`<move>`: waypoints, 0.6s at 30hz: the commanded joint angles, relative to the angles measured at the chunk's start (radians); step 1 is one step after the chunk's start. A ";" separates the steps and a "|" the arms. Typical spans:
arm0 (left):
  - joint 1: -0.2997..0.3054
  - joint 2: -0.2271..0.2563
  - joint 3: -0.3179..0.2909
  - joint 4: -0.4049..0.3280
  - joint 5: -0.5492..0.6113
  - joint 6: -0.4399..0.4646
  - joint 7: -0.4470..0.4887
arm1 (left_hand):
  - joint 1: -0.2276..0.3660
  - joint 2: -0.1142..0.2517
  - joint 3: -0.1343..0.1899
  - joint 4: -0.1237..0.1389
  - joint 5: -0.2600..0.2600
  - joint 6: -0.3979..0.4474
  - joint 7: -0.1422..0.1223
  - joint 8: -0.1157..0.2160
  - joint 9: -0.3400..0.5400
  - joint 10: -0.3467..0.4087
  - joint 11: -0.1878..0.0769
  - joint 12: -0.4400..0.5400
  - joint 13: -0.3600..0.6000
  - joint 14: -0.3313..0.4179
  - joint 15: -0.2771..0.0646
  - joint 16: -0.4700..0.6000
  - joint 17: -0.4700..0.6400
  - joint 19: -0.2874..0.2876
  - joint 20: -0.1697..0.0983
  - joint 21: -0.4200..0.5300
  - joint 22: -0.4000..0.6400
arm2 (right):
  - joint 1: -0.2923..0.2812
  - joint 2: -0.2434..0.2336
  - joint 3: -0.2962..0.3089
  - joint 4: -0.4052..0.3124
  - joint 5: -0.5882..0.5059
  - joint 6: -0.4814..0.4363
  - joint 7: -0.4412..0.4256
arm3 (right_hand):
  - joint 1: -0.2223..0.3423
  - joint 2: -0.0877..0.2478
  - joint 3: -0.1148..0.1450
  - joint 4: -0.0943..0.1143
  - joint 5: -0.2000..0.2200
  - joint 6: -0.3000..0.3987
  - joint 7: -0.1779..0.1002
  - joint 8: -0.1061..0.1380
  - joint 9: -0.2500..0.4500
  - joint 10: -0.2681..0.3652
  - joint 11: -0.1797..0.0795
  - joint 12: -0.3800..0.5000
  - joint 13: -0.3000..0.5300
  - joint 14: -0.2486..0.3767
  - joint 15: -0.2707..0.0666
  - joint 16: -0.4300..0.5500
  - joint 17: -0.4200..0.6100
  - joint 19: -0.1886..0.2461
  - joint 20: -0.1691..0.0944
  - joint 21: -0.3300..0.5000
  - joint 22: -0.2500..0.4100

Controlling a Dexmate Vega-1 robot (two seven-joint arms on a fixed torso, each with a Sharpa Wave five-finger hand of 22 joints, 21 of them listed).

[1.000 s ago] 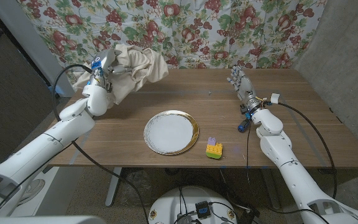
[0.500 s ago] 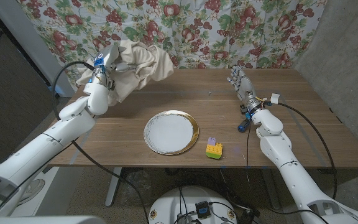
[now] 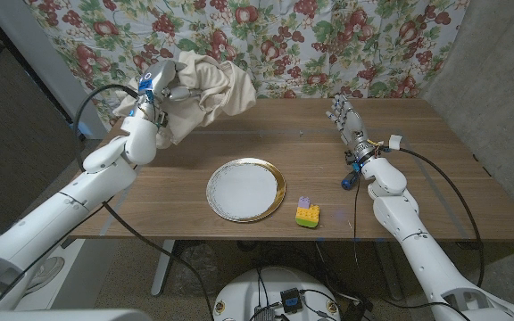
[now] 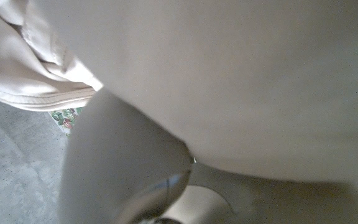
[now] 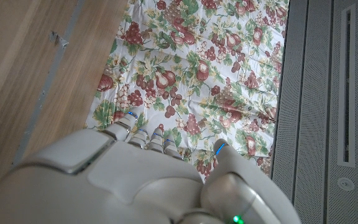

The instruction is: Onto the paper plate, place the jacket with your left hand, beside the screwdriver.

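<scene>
While the left hand (image 3: pixel 154 92) grips the soft, crumpled cream jacket (image 3: pixel 205 92) aloft over the table's far left corner, the round gold-rimmed paper plate (image 3: pixel 245 189) lies bare; right hand (image 3: pixel 345 120) upright, fingers apart.

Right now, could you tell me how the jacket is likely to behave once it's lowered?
Probably floppy: the jacket hangs in loose folds from the left hand. It will likely slump and spill beyond the paper plate.
</scene>
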 commanded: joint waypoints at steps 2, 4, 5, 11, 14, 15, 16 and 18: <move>0.025 -0.010 -0.030 -0.046 0.000 -0.041 -0.022 | 0.233 0.232 -0.001 0.006 0.004 0.007 0.000 0.000 0.002 0.010 -0.001 0.001 0.004 0.025 -0.065 -0.001 0.004 -0.004 -0.002 0.007 -0.002 | -0.008 0.002 0.004 -0.007 0.003 0.007 0.000 | 0.004 0.007 0.008 0.003 -0.005 0.003 -0.001 0.004 0.003 0.005 0.004 0.001 0.003 0.003 -0.001 0.001 0.002 0.007 -0.032 0.002 0.003; 0.031 -0.003 -0.034 -0.058 0.002 -0.046 -0.035 | 0.233 0.231 -0.001 0.006 0.004 0.010 0.000 0.000 0.002 0.011 -0.002 -0.001 0.005 0.024 -0.066 -0.002 0.006 -0.004 -0.003 0.008 -0.004 | -0.008 0.003 0.004 -0.006 0.004 0.010 0.001 | 0.004 0.007 0.008 0.003 -0.005 0.003 -0.002 0.004 0.003 0.005 0.004 0.001 0.003 0.003 -0.001 0.001 0.002 0.007 -0.032 0.002 0.003; 0.031 -0.004 -0.035 -0.058 0.003 -0.046 -0.037 | 0.232 0.231 -0.001 0.006 0.004 0.010 0.000 -0.001 0.002 0.010 -0.002 -0.002 0.005 0.024 -0.066 -0.003 0.006 -0.004 -0.004 0.009 -0.005 | -0.008 0.003 0.004 -0.005 0.004 0.011 0.002 | 0.004 0.007 0.008 0.003 -0.005 0.003 -0.001 0.004 0.003 0.005 0.004 0.001 0.003 0.003 -0.001 0.001 0.002 0.007 -0.032 0.002 0.003; 0.043 -0.011 -0.047 -0.082 -0.004 -0.066 -0.051 | 0.230 0.230 -0.001 0.006 0.004 0.009 -0.001 -0.004 0.003 0.010 -0.004 -0.006 0.007 0.025 -0.066 -0.004 0.010 -0.005 -0.006 0.013 -0.010 | -0.010 0.005 0.006 -0.006 0.007 0.013 0.003 | 0.003 0.007 0.008 0.003 -0.005 0.003 -0.001 0.004 0.003 0.006 0.004 0.001 0.003 0.003 -0.001 0.001 0.002 0.007 -0.032 0.002 0.003; 0.046 -0.012 -0.050 -0.090 0.002 -0.074 -0.057 | 0.230 0.230 -0.001 0.006 0.004 0.006 -0.002 -0.006 0.003 0.011 -0.006 -0.007 0.007 0.025 -0.066 -0.005 0.012 -0.006 -0.007 0.015 -0.012 | -0.012 0.004 0.007 -0.007 0.008 0.014 0.003 | 0.003 0.006 0.008 0.003 -0.005 0.003 0.000 0.004 0.003 0.006 0.004 0.001 0.003 0.003 -0.001 0.001 0.002 0.007 -0.032 0.002 0.003; 0.045 -0.006 -0.049 -0.099 0.011 -0.069 -0.069 | 0.230 0.230 -0.001 0.007 0.004 0.007 -0.002 -0.006 0.003 0.011 -0.006 -0.008 0.007 0.025 -0.066 -0.005 0.012 -0.007 -0.008 0.015 -0.013 | -0.012 0.004 0.007 -0.007 0.007 0.016 0.004 | 0.003 0.006 0.008 0.003 -0.005 0.003 0.000 0.004 0.003 0.006 0.004 0.001 0.003 0.004 -0.001 0.001 0.002 0.007 -0.032 0.002 0.003; 0.046 -0.007 -0.049 -0.103 0.011 -0.069 -0.074 | 0.229 0.230 -0.001 0.007 0.004 0.008 -0.003 -0.006 0.003 0.012 -0.008 -0.008 0.008 0.026 -0.066 -0.005 0.013 -0.006 -0.009 0.017 -0.014 | -0.013 0.005 0.008 -0.008 0.009 0.015 0.003 | 0.003 0.006 0.008 0.003 -0.005 0.003 -0.001 0.004 0.003 0.005 0.004 0.001 0.003 0.004 -0.001 0.001 0.002 0.007 -0.032 0.002 0.003; 0.049 -0.014 -0.052 -0.103 0.007 -0.077 -0.074 | 0.229 0.230 -0.001 0.007 0.003 0.008 -0.003 -0.007 0.003 0.012 -0.006 -0.009 0.009 0.027 -0.066 -0.005 0.015 -0.009 -0.010 0.017 -0.016 | -0.015 0.005 0.009 -0.009 0.009 0.015 0.004 | 0.003 0.006 0.008 0.003 -0.005 0.004 0.000 0.004 0.003 0.006 0.004 0.001 0.003 0.003 0.000 0.001 0.002 0.007 -0.031 0.002 0.003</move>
